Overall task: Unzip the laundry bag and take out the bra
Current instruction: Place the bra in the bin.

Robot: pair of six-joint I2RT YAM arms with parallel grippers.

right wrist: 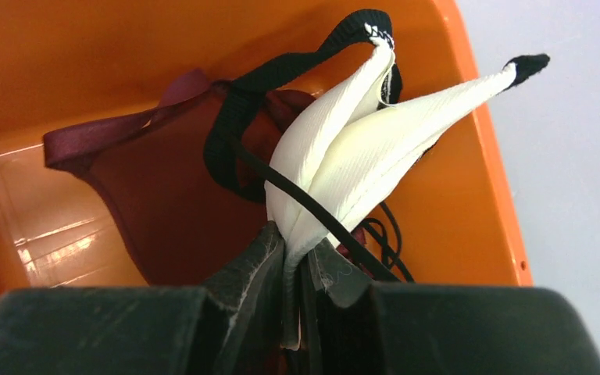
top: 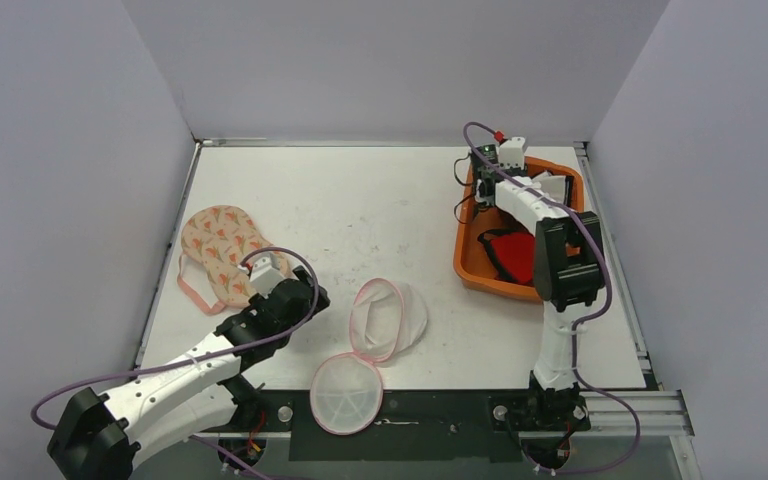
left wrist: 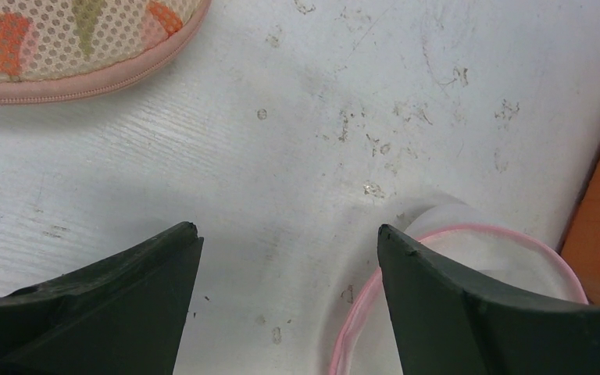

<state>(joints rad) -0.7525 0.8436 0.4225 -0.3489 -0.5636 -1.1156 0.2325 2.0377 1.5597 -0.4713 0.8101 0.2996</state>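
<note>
The white mesh laundry bag [top: 385,318] with pink trim lies open mid-table; its round lid half [top: 346,394] lies at the near edge. Its pink rim [left wrist: 359,312] shows by my left gripper's right finger. My left gripper [top: 295,292] [left wrist: 289,234] is open and empty, low over bare table between the bag and an orange-patterned one [top: 222,252] [left wrist: 70,47]. My right gripper [top: 532,187] [right wrist: 301,250] is shut on a white bra [right wrist: 351,133] with black straps, held over the orange bin [top: 470,255] [right wrist: 86,47].
The bin at the right holds a dark red garment [top: 512,255] [right wrist: 172,195]. Grey walls close in the table on three sides. A rail runs along the near edge.
</note>
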